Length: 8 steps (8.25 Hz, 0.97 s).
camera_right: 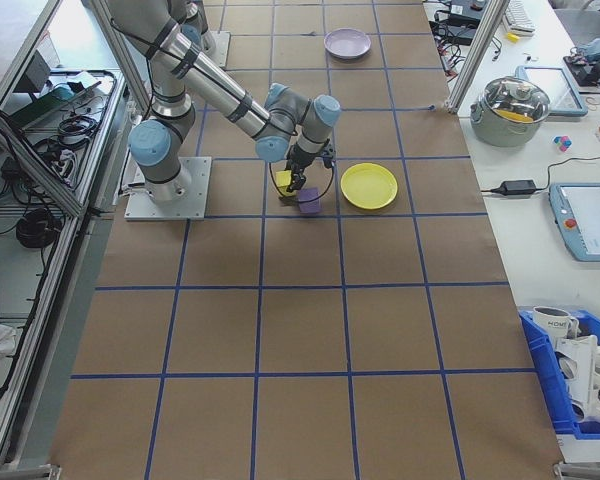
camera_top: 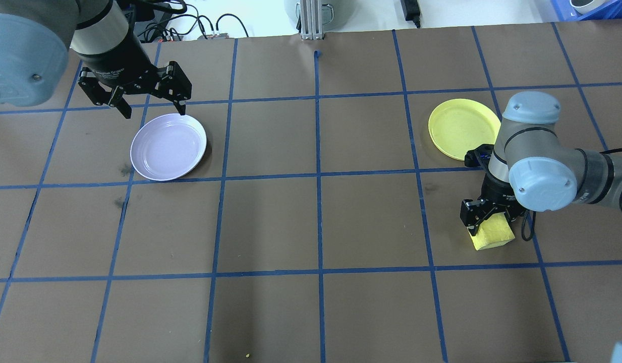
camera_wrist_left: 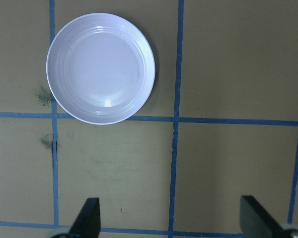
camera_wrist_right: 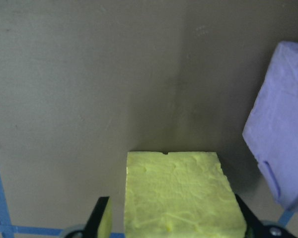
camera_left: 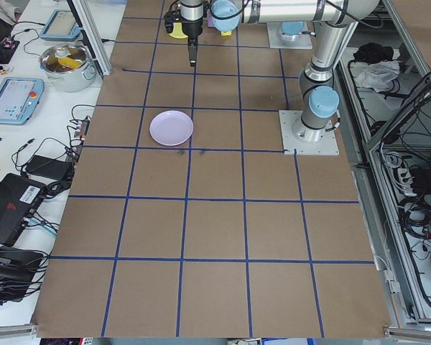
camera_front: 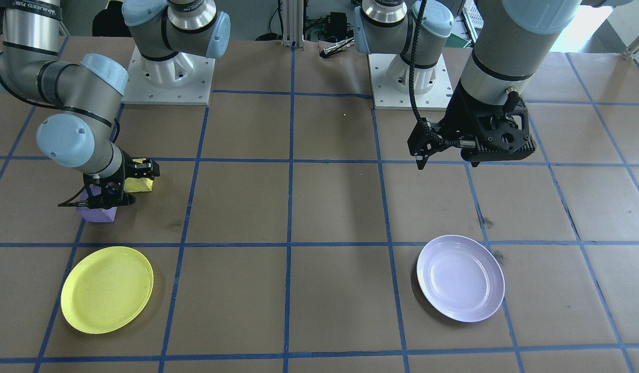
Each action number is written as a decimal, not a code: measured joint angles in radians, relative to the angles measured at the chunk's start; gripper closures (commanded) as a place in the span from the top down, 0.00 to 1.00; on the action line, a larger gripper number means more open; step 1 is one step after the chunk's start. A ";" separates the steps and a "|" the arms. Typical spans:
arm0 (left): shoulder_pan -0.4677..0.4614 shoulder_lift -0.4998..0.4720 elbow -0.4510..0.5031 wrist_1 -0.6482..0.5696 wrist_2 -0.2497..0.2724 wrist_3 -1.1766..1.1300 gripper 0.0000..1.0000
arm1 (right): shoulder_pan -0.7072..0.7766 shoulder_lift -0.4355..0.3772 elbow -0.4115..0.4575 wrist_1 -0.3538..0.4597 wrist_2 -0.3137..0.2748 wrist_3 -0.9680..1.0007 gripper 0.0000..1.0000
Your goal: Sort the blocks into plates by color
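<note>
The right hand is low over the yellow block on the surface, fingers open, one on each side of it, not yet closed. The purple block lies just beside. The yellow plate is near, further from the robot. The left hand hangs open and empty above the lavender plate.

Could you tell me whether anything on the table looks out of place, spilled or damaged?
Nothing spilled or broken. The brown table cover has dark smudges beside the lavender plate, and a tiny yellow crumb lies loose near the arm bases. Both plates are empty; the yellow plate looks scuffed.
</note>
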 measured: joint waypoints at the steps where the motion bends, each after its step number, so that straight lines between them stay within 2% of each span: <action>1: 0.000 0.000 0.000 0.000 0.001 0.000 1.00 | 0.000 0.004 -0.001 0.003 0.000 0.003 0.61; 3: 0.000 0.000 0.000 0.000 0.002 0.001 1.00 | -0.001 0.002 -0.026 0.028 -0.005 0.026 0.61; 4: 0.000 0.000 0.001 0.000 0.002 0.001 1.00 | 0.000 0.001 -0.066 0.070 -0.005 0.060 0.61; 6: 0.000 0.000 0.001 0.000 0.002 0.002 1.00 | 0.000 0.003 -0.189 0.183 0.003 0.097 0.62; 8: 0.000 0.000 0.001 0.000 0.002 0.002 1.00 | 0.000 0.041 -0.317 0.228 0.026 0.105 0.62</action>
